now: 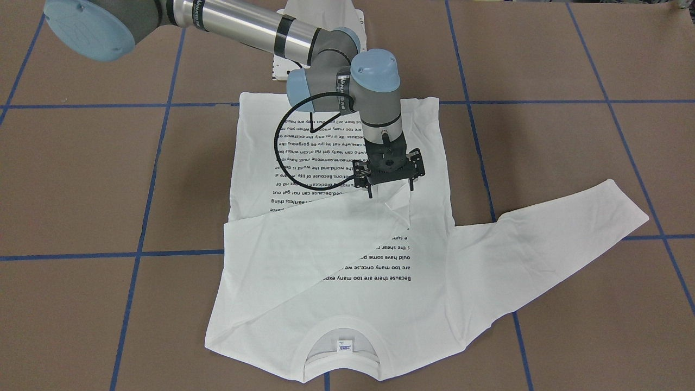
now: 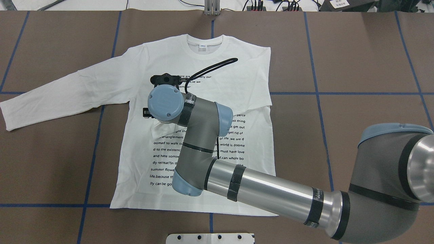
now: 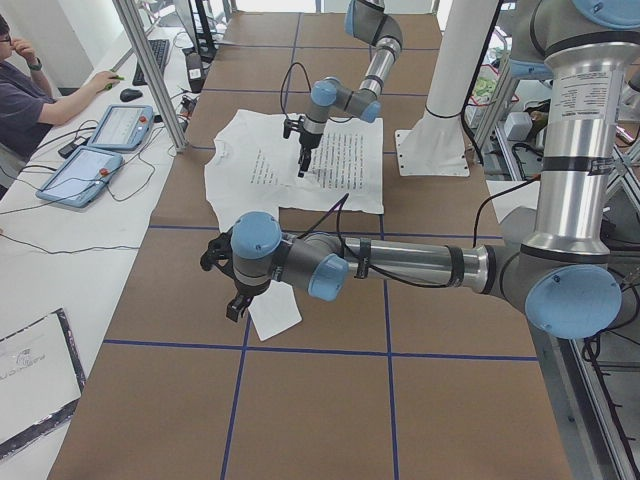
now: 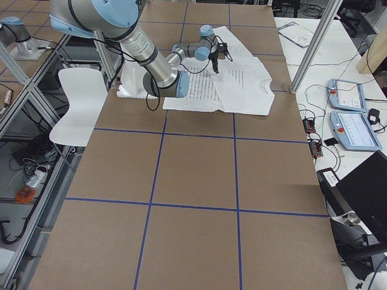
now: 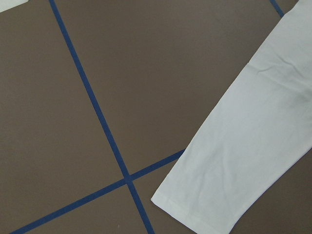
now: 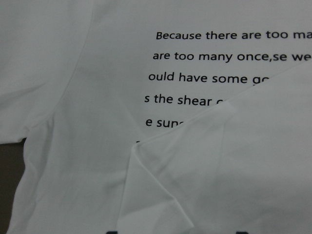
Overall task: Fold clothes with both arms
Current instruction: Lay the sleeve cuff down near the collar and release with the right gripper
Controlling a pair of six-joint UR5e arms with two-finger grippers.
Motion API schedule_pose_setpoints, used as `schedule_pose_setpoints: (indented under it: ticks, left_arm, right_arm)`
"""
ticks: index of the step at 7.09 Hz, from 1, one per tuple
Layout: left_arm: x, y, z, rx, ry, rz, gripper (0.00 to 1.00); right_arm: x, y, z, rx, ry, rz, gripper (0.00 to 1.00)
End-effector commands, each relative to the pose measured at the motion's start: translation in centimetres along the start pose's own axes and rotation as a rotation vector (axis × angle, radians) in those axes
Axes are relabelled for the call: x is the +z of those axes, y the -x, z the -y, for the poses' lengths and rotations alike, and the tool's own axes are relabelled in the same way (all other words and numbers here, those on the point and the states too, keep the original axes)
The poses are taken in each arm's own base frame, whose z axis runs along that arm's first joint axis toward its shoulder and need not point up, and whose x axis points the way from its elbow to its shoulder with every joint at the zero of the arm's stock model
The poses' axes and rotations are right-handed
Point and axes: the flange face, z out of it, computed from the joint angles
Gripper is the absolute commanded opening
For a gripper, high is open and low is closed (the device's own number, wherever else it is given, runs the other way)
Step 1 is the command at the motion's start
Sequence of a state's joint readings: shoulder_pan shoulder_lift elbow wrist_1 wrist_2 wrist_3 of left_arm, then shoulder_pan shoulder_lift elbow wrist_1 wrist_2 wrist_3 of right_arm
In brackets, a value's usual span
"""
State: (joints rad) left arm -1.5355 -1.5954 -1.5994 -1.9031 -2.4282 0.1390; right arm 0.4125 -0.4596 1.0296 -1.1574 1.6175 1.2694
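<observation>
The white long-sleeved T-shirt (image 1: 336, 293) lies flat on the brown table, text side up, with its neck (image 2: 205, 44) on the far side from me. One sleeve is folded across the chest, and its cuff (image 6: 195, 131) rests on the text. My right gripper (image 1: 390, 190) hangs just above that cuff, open and empty. The other sleeve (image 2: 67, 91) lies stretched out sideways, and its end shows in the left wrist view (image 5: 234, 161). My left gripper (image 3: 235, 300) hovers above that sleeve end. It shows only in the exterior left view, so I cannot tell if it is open or shut.
The white metal pedestal (image 2: 210, 238) stands at the robot-side table edge by the shirt's hem. Blue tape lines (image 1: 141, 217) grid the table. An operator (image 3: 30, 90) sits by two tablets (image 3: 100, 140) and an aluminium post (image 3: 150, 70) on the far side.
</observation>
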Motion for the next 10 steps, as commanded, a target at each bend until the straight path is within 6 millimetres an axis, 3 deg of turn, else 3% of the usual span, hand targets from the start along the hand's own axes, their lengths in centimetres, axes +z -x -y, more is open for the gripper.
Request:
schedule_pose_setpoints:
  ticks: [1, 3, 4, 5, 10]
  left_arm:
    - [0.5, 0.5, -0.3, 0.004, -0.003, 0.0, 1.0]
    - [1.5, 1.6, -1.0, 0.015, -0.011, 0.002, 1.0]
    - [1.6, 1.6, -1.0, 0.015, -0.011, 0.003, 1.0]
    - [1.6, 1.6, -1.0, 0.015, -0.011, 0.003, 1.0]
    - [1.6, 1.6, -1.0, 0.014, -0.01, 0.002, 1.0]
  right_arm:
    - [0.8, -0.2, 0.0, -0.011, 0.007, -0.015, 0.43]
    - [0.9, -0.2, -0.2, -0.013, 0.01, -0.016, 0.35]
    - [0.8, -0.1, -0.2, -0.013, 0.01, -0.015, 0.23]
    - [0.8, -0.1, -0.2, -0.013, 0.011, -0.011, 0.01]
    - [-1.1, 2.9, -0.6, -0.023, 0.008, 0.047, 0.0]
